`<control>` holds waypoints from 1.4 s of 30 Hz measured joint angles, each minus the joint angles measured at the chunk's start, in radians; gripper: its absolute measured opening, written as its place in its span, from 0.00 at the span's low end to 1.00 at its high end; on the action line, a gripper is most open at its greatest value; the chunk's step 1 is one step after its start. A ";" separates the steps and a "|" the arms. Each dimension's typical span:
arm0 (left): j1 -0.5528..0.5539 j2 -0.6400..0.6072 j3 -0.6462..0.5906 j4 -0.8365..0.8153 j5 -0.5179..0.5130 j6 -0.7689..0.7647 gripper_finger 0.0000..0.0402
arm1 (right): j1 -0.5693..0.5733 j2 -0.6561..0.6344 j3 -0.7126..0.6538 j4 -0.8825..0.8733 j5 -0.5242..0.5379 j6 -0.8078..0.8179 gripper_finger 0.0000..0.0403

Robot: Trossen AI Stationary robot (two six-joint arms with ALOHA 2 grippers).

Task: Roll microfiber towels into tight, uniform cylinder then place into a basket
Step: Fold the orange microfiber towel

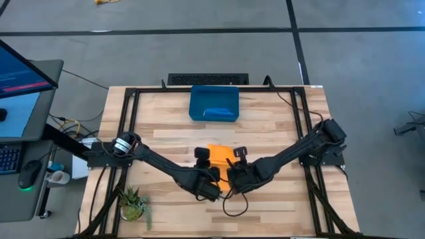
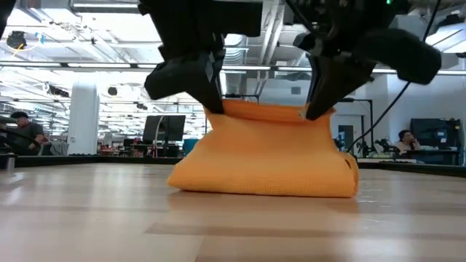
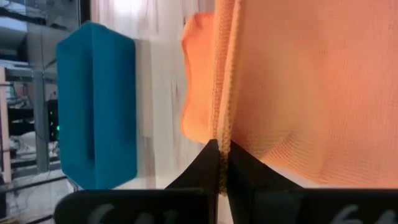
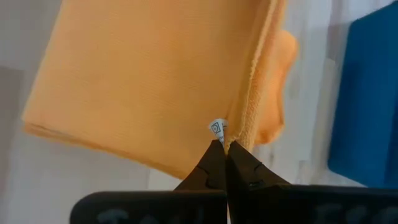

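Observation:
The yellow-orange towel (image 2: 266, 156) lies near the table's middle. Its lower part rests on the wood and its upper edge is raised between my two grippers. My left gripper (image 2: 216, 109) is shut on that edge at one end, my right gripper (image 2: 314, 113) at the other. The dark blue basket (image 1: 214, 104) stands at the far middle, beyond the towel, with a paler blue roll (image 1: 220, 113) inside it. The basket also shows in the left wrist view (image 3: 93, 106) and the right wrist view (image 4: 367, 93). My left gripper pinches the towel's hemmed edge (image 3: 222, 134) between its two fingertips, slanting down from the near side. That edge is lifted, and the cloth hangs from it to the table. My right gripper pinches the same edge next to a small white label (image 4: 216, 128), also slanting down from the near side. The cloth sags a little between the two holds, and its lower part lies on the table.
A black keyboard-like bar (image 1: 207, 79) lies at the far edge behind the basket. A small potted plant (image 1: 133, 202) stands at the near left corner. Black frame rails (image 1: 129, 126) run along both sides of the table.

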 joint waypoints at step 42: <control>0.112 -0.043 -0.230 0.227 0.096 0.031 0.20 | -0.099 0.105 -0.003 -0.010 -0.023 -0.050 0.04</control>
